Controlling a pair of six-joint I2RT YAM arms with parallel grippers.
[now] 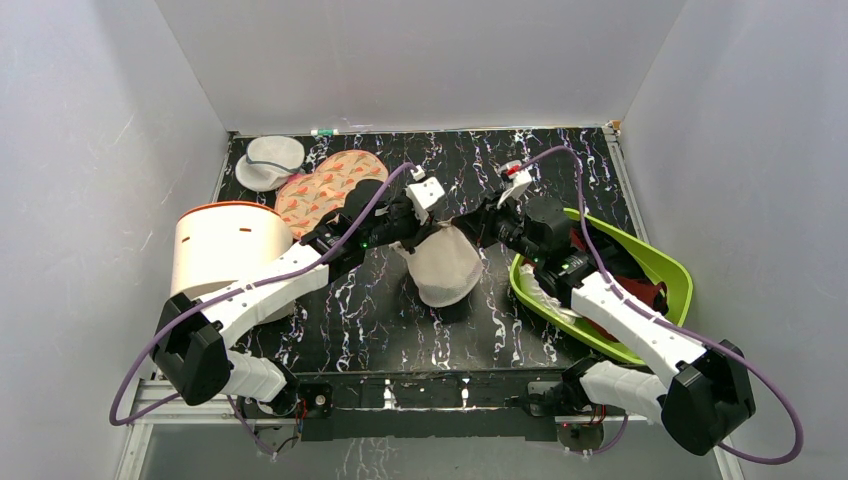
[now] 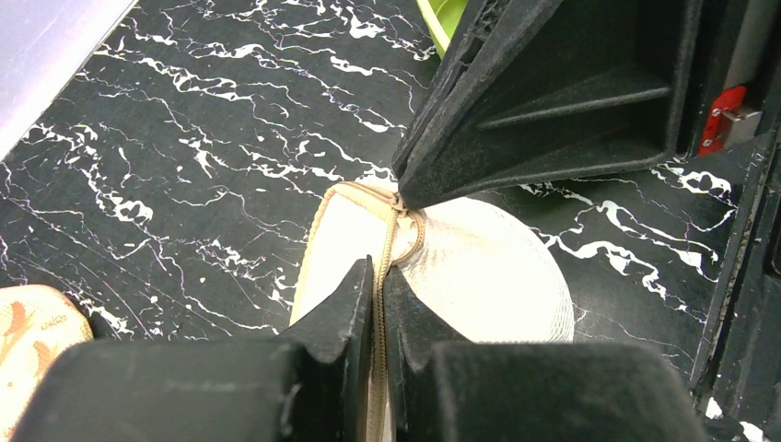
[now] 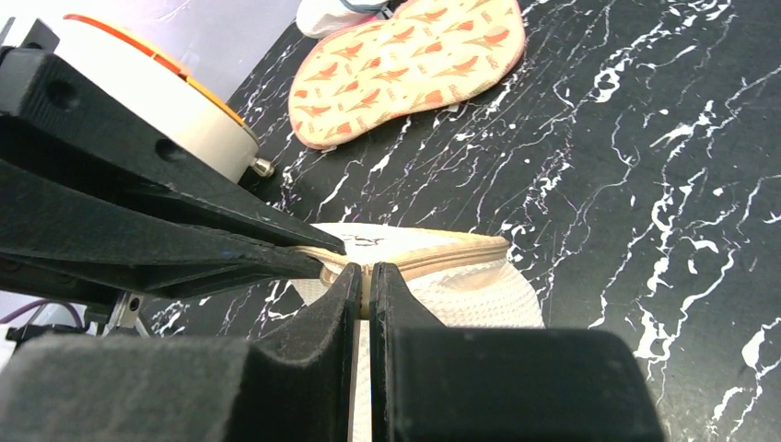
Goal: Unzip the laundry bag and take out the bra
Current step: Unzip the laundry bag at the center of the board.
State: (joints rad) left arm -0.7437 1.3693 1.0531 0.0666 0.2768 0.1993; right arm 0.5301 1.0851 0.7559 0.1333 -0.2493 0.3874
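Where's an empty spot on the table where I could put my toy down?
Two bare patches of table: the near middle, between the bag and the near edge, and the far right, between the tray and back wall. The far left is crowded: tub, patterned pad, small pod. Mid-table, the left end effector and right end effector pinch the bag.

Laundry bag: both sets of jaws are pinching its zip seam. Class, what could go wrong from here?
1. On the laundry bag, left jaws and right jaws grip the zip seam almost touching; pulling apart may strain the mesh instead of opening the zip.
2. Only a thin strip is pinched, so it may slip free.
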